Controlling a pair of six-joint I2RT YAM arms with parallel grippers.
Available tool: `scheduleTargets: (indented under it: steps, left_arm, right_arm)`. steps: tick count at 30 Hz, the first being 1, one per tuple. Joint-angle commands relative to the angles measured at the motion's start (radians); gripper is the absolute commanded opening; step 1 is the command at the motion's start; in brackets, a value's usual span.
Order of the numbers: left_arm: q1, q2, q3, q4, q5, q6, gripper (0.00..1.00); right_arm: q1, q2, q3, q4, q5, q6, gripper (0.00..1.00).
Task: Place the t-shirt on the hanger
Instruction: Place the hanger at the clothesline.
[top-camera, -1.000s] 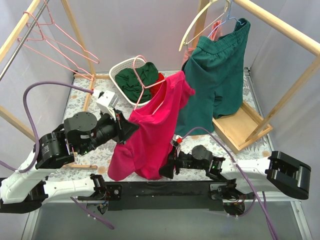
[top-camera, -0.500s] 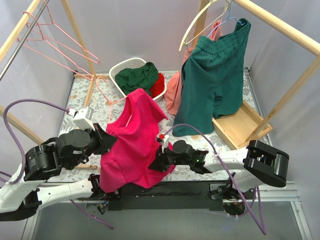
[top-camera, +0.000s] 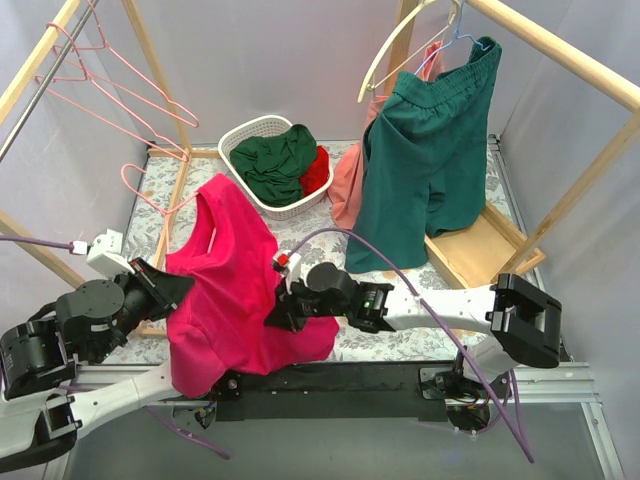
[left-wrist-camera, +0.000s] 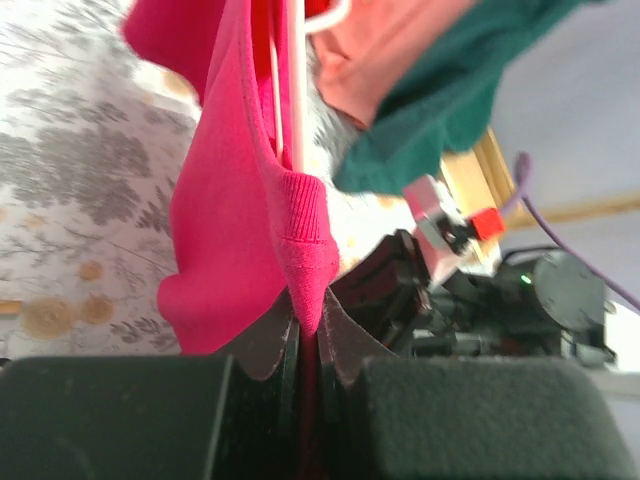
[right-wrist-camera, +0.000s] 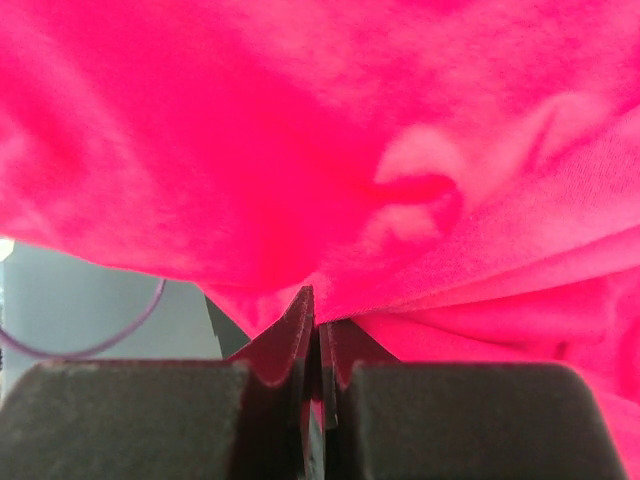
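Note:
The magenta t-shirt (top-camera: 235, 290) hangs draped between my two arms at the front left of the table. The pink wire hanger (top-camera: 152, 204) sticks out of its top left, the hook free and the rest hidden inside the cloth. My left gripper (top-camera: 172, 290) is shut on the t-shirt's ribbed edge (left-wrist-camera: 300, 230), jaws pressed together (left-wrist-camera: 308, 325), with a hanger wire (left-wrist-camera: 296, 100) running just above. My right gripper (top-camera: 276, 312) is at the shirt's lower right part. In the right wrist view, its jaws (right-wrist-camera: 318, 322) are shut on a fold of the t-shirt (right-wrist-camera: 330, 150).
A white basket (top-camera: 240, 135) at the back holds a dark green garment and a red cloth. Dark green shorts (top-camera: 430, 160) and a salmon cloth (top-camera: 350, 185) hang at the back right under a cream hanger (top-camera: 400, 45). Spare pink hangers (top-camera: 110, 90) hang on the left rail. A wooden base (top-camera: 480, 255) lies right.
My left arm has carried the t-shirt and hanger to the left and nearer. The right gripper has gone from open to shut on the cloth.

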Motion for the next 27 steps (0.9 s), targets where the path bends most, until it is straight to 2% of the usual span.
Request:
scheduleTargets:
  steps: [1,6,12,19,27]
  left_arm:
    - [0.095,0.068,0.025,-0.025,-0.139,0.038,0.00]
    - [0.185,0.193,0.046,-0.025,-0.267,0.073,0.00]
    - [0.195,0.318,0.076,-0.024,-0.412,0.053,0.00]
    - [0.244,0.424,0.211,-0.024,-0.547,0.108,0.00]
    - [0.326,0.498,0.336,-0.022,-0.670,0.179,0.00]
  right_arm:
    - [0.004,0.069,0.187,-0.120,0.007,-0.069,0.08]
    - [-0.008,0.160,0.345,-0.212,-0.042,-0.096,0.06]
    - [-0.095,0.215,0.425,-0.242,-0.139,-0.080,0.06]
    - [-0.232,0.304,0.492,-0.258,-0.294,-0.038,0.06]
    - [-0.260,0.440,0.652,-0.361,-0.390,-0.044,0.08]
